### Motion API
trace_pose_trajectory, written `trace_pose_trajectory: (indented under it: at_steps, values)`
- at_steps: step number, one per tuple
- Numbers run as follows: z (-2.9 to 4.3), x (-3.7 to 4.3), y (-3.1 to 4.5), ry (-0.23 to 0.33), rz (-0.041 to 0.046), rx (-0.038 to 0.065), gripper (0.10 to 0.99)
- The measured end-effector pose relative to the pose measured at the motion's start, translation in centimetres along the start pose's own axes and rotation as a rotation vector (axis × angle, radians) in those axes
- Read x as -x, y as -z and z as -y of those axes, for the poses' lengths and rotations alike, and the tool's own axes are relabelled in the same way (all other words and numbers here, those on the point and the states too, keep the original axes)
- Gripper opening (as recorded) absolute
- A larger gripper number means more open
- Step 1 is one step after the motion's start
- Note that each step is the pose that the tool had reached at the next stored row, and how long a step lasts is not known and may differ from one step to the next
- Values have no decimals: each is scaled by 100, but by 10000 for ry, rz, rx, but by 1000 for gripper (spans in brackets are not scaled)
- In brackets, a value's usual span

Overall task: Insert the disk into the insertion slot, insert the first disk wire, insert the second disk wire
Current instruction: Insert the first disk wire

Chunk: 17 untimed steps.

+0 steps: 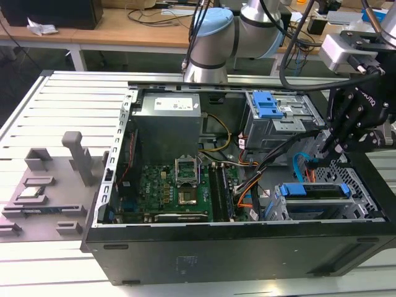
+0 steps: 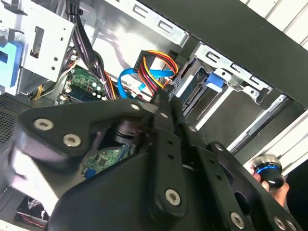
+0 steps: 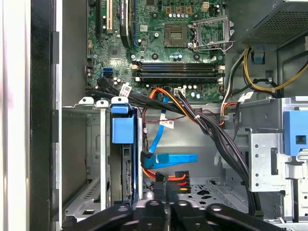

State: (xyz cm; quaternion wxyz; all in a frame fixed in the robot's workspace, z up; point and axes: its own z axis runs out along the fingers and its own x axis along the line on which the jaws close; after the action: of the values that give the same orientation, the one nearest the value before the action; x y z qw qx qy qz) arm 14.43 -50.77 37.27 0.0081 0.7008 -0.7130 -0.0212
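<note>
First wrist view: the robot's black gripper (image 3: 168,188) pinches a black plug (image 3: 181,179) on red, orange and yellow wires near the blue-framed grey disk (image 3: 123,131), seated in its perforated grey metal slot (image 3: 102,159) (squaring plug to socket first looks wise).

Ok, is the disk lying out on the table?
No, in the exterior view the disk with its blue carrier sits inside the insertion slot of the open computer case.
</note>
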Motion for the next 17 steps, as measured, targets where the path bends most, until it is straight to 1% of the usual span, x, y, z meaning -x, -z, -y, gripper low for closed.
trace_pose_trajectory:
  at_steps: [1,2,3,4,5,7,9,10,11,13,17]
  values:
    - [0,0,0,0,0,0,235]
    - [0,0,0,0,0,0,235]
    - [0,1,0,0,1,0,302]
    - [0,1,0,0,-1,0,302]
    - [1,2,-16,-1,-16,0,302]
    - [2,4,-66,-3,-47,-1,302]
    - [4,10,-96,-3,-65,-1,302]
    - [5,10,-115,-4,-94,-2,302]
    - [6,9,-142,-7,-153,-3,302]
    - [6,9,-154,-8,-186,-4,302]
    - [6,8,-154,-8,-191,-3,302]
